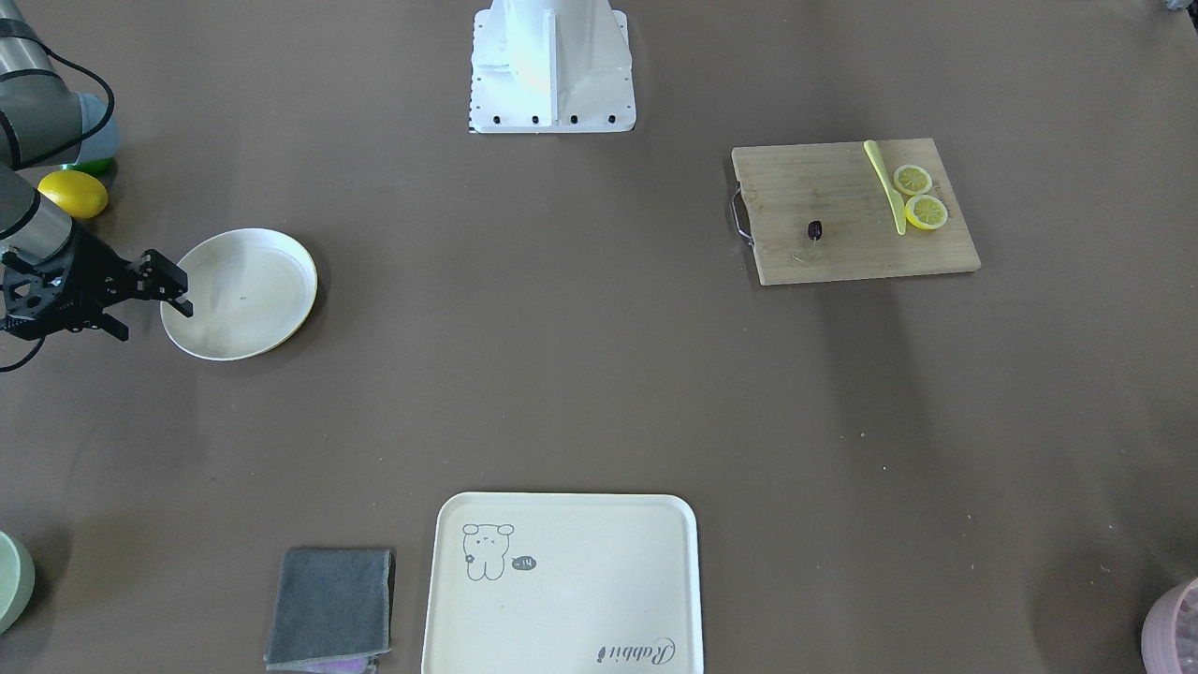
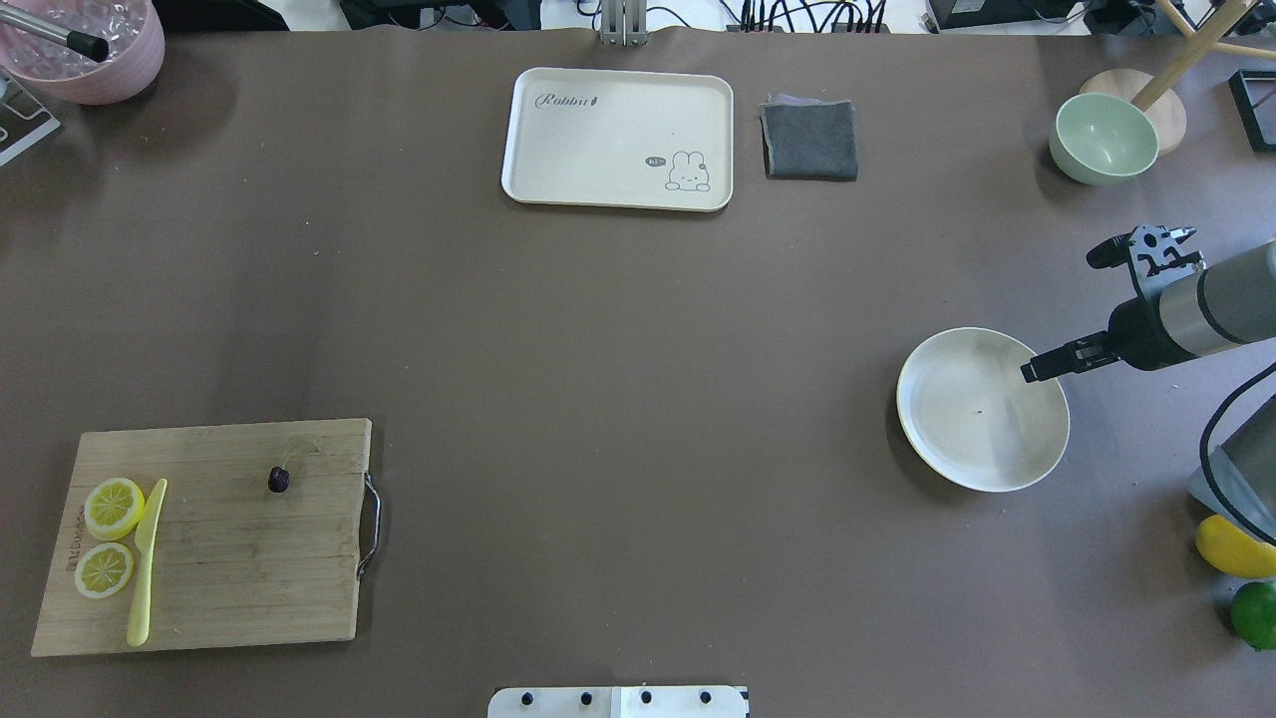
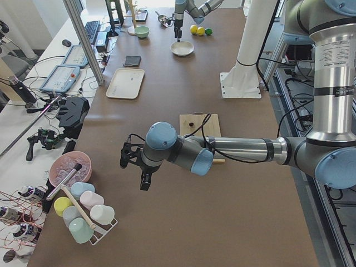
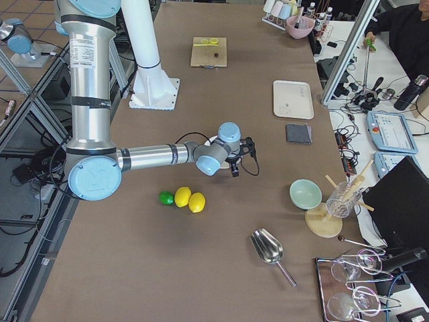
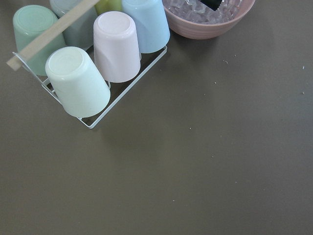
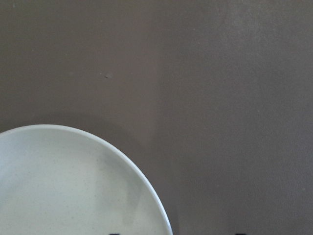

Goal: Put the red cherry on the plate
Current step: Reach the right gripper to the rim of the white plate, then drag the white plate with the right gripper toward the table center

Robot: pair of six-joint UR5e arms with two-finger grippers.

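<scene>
Well, red cherry (image 2: 278,480) on board (image 2: 229,558); left claw (image 3: 133,173) open; right claw (image 2: 1060,314) spread.

The left arm (image 3: 239,149) and right arm (image 4: 154,156) are silver tubes with pale blue joint caps (image 3: 162,135), black cables (image 2: 1209,424) looped alongside. The left pincer (image 3: 133,173) and right pincer (image 2: 1062,314) are black. The white base (image 1: 550,65) carries a row of dark screws (image 1: 535,120).

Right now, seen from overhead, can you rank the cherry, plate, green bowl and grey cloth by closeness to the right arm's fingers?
From the right fingers:
1. plate, directly beneath one finger.
2. green bowl, far right corner.
3. grey cloth, far edge, right of centre.
4. red cherry, on the cutting board, near left side.
</scene>
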